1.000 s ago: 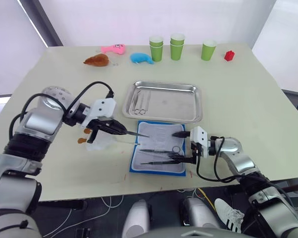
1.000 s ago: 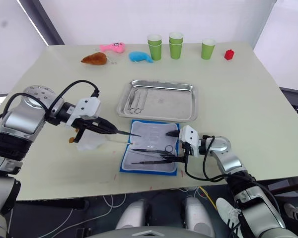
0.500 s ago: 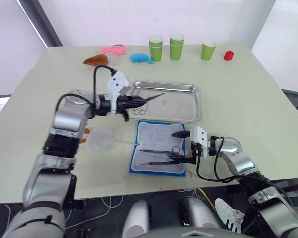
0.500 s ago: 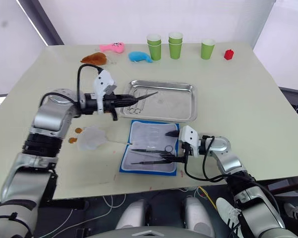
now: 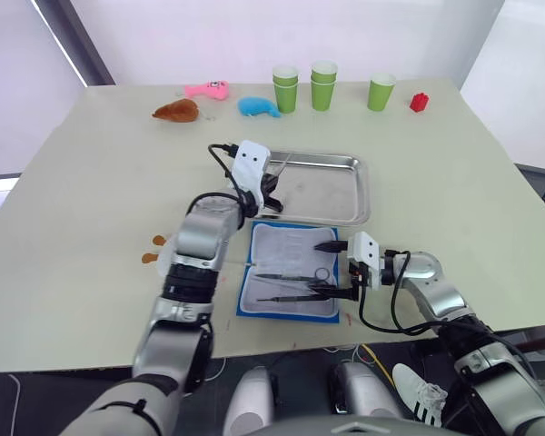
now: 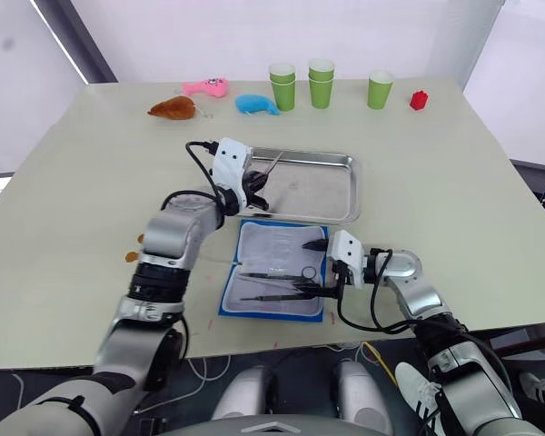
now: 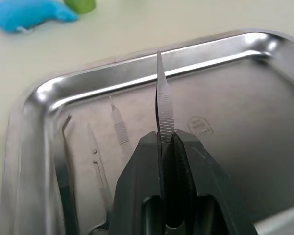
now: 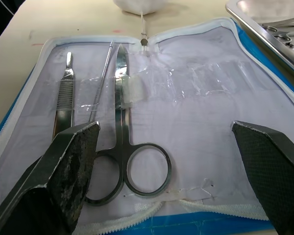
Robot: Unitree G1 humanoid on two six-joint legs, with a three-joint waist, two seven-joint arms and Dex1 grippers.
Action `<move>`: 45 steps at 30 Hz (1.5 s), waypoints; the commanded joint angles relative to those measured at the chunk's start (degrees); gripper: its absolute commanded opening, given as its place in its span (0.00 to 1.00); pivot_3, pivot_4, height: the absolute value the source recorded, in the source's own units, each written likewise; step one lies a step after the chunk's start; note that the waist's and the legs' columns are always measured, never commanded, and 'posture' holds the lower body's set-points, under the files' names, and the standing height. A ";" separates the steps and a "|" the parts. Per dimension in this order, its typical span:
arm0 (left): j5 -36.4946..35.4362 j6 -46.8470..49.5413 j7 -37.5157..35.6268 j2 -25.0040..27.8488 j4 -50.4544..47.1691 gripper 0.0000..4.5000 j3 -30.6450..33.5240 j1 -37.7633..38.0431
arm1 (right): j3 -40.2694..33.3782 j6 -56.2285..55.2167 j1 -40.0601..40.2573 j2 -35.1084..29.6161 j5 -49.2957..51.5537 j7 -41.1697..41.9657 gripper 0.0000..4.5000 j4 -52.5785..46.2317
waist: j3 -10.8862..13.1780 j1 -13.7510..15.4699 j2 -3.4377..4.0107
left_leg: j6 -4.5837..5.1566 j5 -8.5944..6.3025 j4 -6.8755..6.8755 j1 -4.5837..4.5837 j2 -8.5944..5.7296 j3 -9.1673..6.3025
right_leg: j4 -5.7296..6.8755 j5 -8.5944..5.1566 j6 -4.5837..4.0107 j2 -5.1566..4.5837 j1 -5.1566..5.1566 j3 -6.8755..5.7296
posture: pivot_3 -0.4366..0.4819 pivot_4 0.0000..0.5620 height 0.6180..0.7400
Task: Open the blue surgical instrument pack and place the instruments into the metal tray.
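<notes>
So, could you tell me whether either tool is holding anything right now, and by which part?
The left tool pinches a slim ridged instrument near one end, over the metal tray. The right tool is open and holds nothing.

Silver-grey jointed arms, black cables, white wrist housings, black two-fingered grippers
</notes>
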 commanded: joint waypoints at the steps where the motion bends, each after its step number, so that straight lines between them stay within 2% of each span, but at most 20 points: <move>1: 1.10 0.04 5.78 -2.17 1.52 0.04 2.92 -2.00 | 4.29 2.14 3.93 -1.15 -6.13 0.17 1.00 5.63 | -0.01 0.02 0.01 | 0.00 0.00 0.00 0.01 0.00 -0.01 | 0.00 0.00 0.00 0.00 0.01 -0.01 | 0.48 0.27 1.00; 18: 0.89 -0.69 12.23 -7.65 8.62 0.04 4.19 -2.88 | 4.26 1.52 4.14 -1.14 -6.42 -0.47 1.00 5.84 | -0.01 -0.01 0.00 | -0.02 0.00 -0.01 0.01 -0.02 -0.02 | -0.01 0.00 0.00 -0.01 0.02 -0.02 | 0.48 0.27 1.00; 40: 1.36 -1.62 14.00 -9.05 9.76 0.04 4.24 -3.09 | 4.37 1.64 4.77 -1.07 -6.36 -1.38 1.00 5.06 | -0.09 -0.03 0.02 | -0.02 0.00 -0.01 0.15 -0.04 -0.05 | -0.02 -0.08 0.14 -0.02 0.18 -0.05 | 0.48 0.27 1.00; 44: 1.74 -1.71 14.38 -8.79 10.04 0.36 4.19 -3.07 | 4.32 1.63 4.76 -0.99 -6.35 -1.53 1.00 5.09 | -0.09 -0.05 0.02 | -0.02 0.00 -0.01 0.15 -0.03 -0.05 | -0.02 -0.09 0.16 -0.02 0.18 -0.05 | 0.48 0.27 1.00; 45: 1.43 -1.91 14.48 -9.06 10.04 0.40 4.53 -3.08 | 4.32 1.57 4.81 -1.02 -6.39 -1.59 1.00 5.09 | -0.09 -0.05 0.02 | -0.02 0.00 -0.01 0.16 -0.03 -0.05 | -0.02 -0.09 0.16 -0.02 0.18 -0.05 | 0.48 0.27 1.00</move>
